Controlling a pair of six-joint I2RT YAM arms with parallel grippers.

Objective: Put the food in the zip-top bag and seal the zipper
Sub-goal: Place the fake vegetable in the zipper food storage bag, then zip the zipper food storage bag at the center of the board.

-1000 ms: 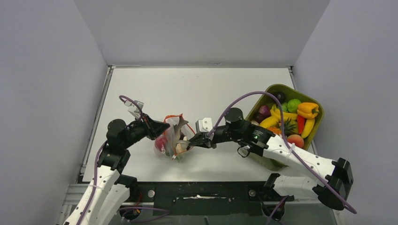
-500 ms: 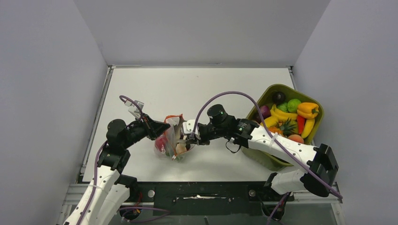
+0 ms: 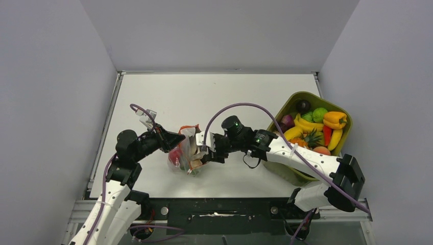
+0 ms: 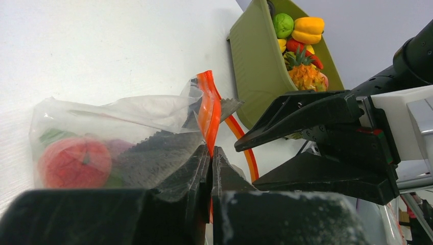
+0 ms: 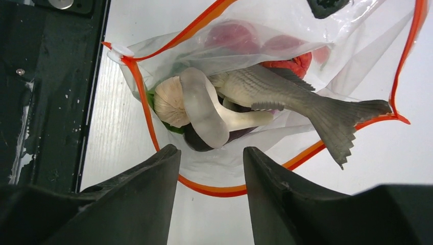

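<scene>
Start at the left tool point(image 3: 178, 139). Its jaws are closed flat together on the zipper point(image 4: 209, 109), pinching the orange-red strip and holding that edge raised above the bench point(image 3: 214, 97).

The zip-top bag point(image 3: 188, 152) sits directly right of this tool, between the two tools and near the front edge of the bench. Its mouth stands open. Inside you will find food point(image 5: 230, 38):
- a red piece point(image 4: 74, 161)
- a grey fish point(image 5: 286, 94), its tail lying over the mouth edge
- a garlic bulb point(image 5: 168, 104)
- a pale mushroom-shaped piece point(image 5: 204, 115)

The right tool point(image 3: 208, 151) is positioned at the bag's right side, facing the open mouth. Its fingers point(image 5: 133, 199) are apart and grip nothing. The near run of the zipper crosses the gap between them. It appears to touch neither finger, though the wrist view does not settle this.

At the far right, the olive-green tub point(image 3: 286, 104) holds more toy fruit and vegetables point(image 3: 319, 125), well apart from both tools.
</scene>
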